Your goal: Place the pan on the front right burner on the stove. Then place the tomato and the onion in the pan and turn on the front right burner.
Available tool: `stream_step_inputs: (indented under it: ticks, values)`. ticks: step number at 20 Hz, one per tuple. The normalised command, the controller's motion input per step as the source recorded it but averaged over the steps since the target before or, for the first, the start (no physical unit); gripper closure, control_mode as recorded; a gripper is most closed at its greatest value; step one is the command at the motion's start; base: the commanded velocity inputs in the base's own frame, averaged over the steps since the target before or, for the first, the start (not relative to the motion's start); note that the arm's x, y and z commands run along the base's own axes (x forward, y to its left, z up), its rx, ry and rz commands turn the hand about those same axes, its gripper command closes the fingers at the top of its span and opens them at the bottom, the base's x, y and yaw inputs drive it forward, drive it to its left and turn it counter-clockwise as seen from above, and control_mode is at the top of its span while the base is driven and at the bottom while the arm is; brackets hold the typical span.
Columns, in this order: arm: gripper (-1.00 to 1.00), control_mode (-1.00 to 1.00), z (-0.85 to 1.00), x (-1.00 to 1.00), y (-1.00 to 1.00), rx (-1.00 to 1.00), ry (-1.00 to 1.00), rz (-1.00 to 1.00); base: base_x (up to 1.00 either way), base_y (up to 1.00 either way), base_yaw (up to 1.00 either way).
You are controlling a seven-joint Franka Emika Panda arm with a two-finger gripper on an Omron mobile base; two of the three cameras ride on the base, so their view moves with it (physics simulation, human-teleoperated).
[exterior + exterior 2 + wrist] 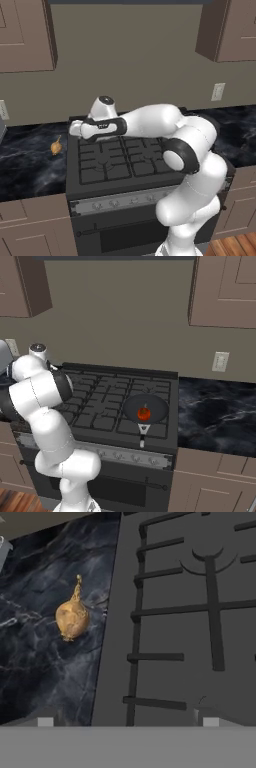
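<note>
Dark marble counter [35, 677] holds the onion [72, 617], up-left of the released claw [127, 722].

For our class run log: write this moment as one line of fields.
pan: on front right burner | tomato: in pan | onion: on counter left of stove | end effector: open, empty, near onion

My arm [192, 165] rises from the near right, bends at a dark elbow joint, and reaches left with the forearm roughly level. The wrist sits at the far left end of that reach, hand turned downward. In the hand view the end effector [127, 722] stands wide apart, its two fingertips [45, 722] spread toward either side of the bottom edge, and there is nothing between them.
</note>
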Motion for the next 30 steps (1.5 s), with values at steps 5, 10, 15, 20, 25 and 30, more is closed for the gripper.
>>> stream_step_inputs:
  ticks: [5, 10, 15, 20, 25, 30]
  values:
    - [-1.00, -1.00, 0.00, 0.00, 0.71, -0.01, -0.02, 0.00, 0.00, 0.00, 0.00]
    - [-1.00, -1.00, 0.00, 0.05, 0.71, -0.07, -0.11, 0.00, 0.00, 0.00, 0.00]
    - [-1.00, -1.00, -0.08, 0.38, 0.41, -0.07, -0.13, 0.00, 0.00, 0.00, 0.00]
    - [-1.00, -1.00, -0.02, 0.30, 0.22, -0.03, -0.06, 0.00, 0.00, 0.00, 0.00]
    - [-1.00, -1.00, 0.00, 0.30, 0.28, 0.00, 0.00, 0.00, 0.00, 0.00, 0.00]
    - [-1.00, -1.00, 0.00, 0.22, 0.26, 0.00, 0.00, 0.00, 0.00, 0.00, 0.00]
